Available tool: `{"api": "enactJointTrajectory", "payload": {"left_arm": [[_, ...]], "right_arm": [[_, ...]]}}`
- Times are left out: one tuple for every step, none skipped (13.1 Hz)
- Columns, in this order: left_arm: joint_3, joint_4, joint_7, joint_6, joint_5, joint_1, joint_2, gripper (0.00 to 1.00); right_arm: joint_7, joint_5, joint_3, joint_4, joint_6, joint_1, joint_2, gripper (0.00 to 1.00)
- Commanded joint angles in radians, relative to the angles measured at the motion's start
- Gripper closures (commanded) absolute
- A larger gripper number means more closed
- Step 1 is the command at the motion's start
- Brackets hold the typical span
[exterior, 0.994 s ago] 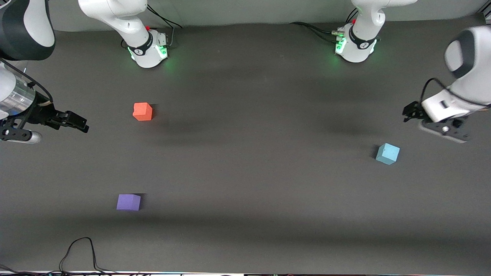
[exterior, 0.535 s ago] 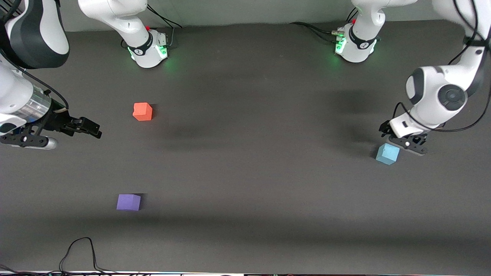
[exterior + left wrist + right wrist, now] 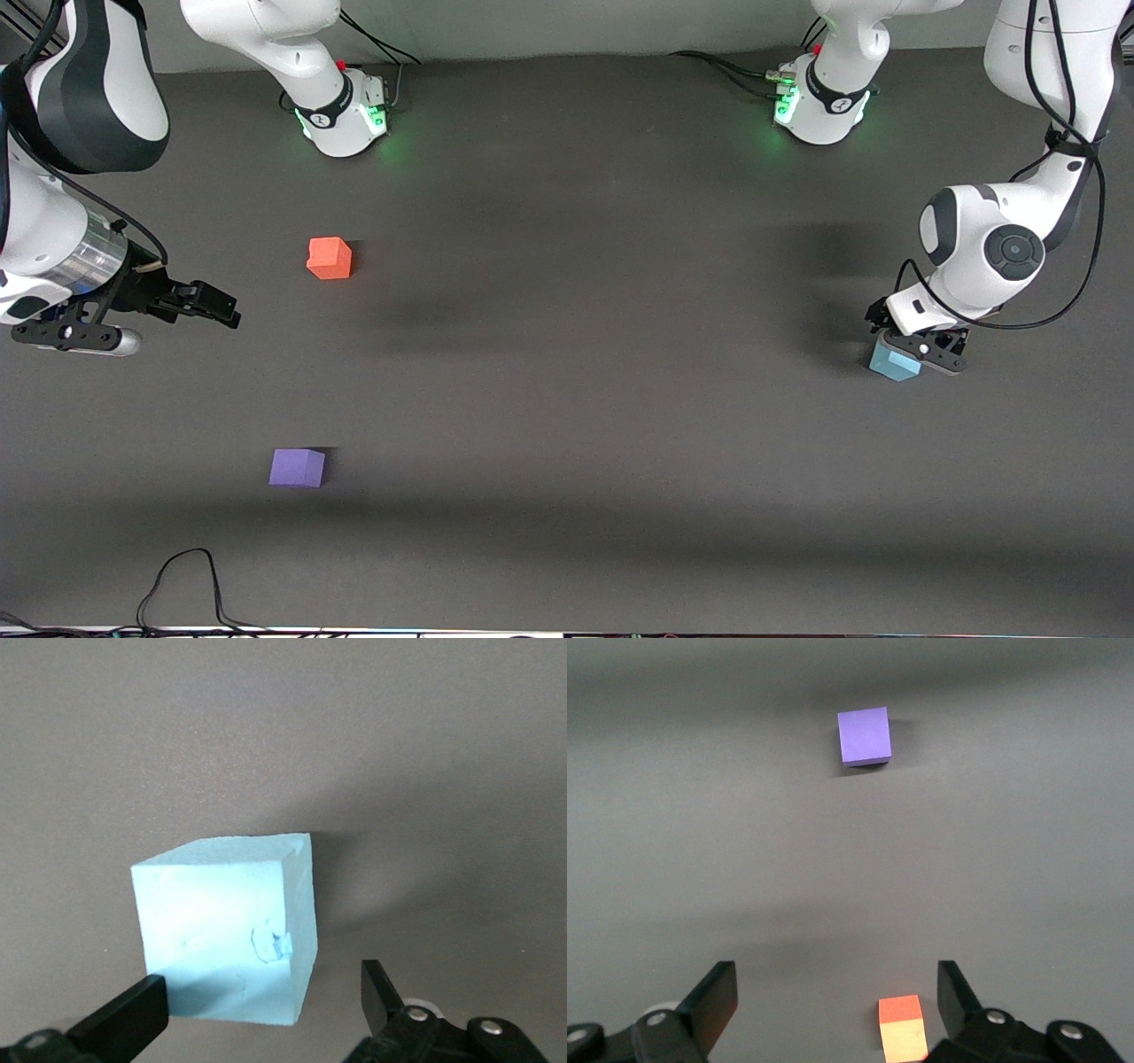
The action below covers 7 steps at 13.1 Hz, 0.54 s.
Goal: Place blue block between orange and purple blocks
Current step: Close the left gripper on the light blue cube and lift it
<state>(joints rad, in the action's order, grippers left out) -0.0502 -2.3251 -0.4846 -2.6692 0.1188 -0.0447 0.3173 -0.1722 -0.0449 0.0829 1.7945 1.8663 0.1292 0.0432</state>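
Light fell evenly and rather dimly from overhead on the dark matte table (image 3: 567,399), with no glare. Soft broad shadows lay under both arms, and each cube cast a short shadow in the front view, the orange and purple ones toward three o'clock, the blue one toward nine o'clock. Green lamps glowed at the two arm bases (image 3: 345,120). The left wrist view was sharp on the blue block (image 3: 226,930); the fingertips (image 3: 124,1019) at six o'clock were slightly soft.

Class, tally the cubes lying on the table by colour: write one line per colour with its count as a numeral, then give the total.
Orange cube: 1
Purple cube: 1
Blue cube: 1
Total: 3
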Motion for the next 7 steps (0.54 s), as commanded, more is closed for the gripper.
{"api": "enactJointTrajectory", "payload": {"left_arm": [[0.003, 0.023, -0.006, -0.008, 0.004, -0.007, 0.011, 0.02], [0.003, 0.029, -0.006, -0.006, 0.004, -0.009, 0.009, 0.02], [0.003, 0.033, -0.005, -0.005, 0.004, -0.009, 0.009, 0.02], [0.003, 0.045, -0.003, 0.003, 0.002, -0.009, 0.008, 0.02], [0.003, 0.053, 0.004, 0.006, 0.002, -0.009, 0.006, 0.02], [0.003, 0.058, 0.023, 0.006, 0.002, -0.007, 0.008, 0.02], [0.004, 0.058, 0.043, 0.005, 0.002, -0.004, 0.011, 0.02]], "right_arm": [[-0.023, -0.016, 0.006, 0.005, 0.008, 0.023, -0.013, 0.00], [-0.023, -0.016, 0.006, 0.005, 0.005, 0.021, -0.017, 0.00], [-0.023, -0.016, 0.008, 0.005, 0.001, 0.021, -0.020, 0.00], [-0.023, -0.016, 0.008, 0.005, -0.002, 0.021, -0.022, 0.00], [-0.023, -0.016, 0.008, 0.005, -0.002, 0.021, -0.022, 0.00], [-0.023, -0.016, 0.008, 0.005, -0.002, 0.021, -0.022, 0.00], [-0.023, -0.016, 0.008, 0.005, -0.002, 0.023, -0.022, 0.00]]}}
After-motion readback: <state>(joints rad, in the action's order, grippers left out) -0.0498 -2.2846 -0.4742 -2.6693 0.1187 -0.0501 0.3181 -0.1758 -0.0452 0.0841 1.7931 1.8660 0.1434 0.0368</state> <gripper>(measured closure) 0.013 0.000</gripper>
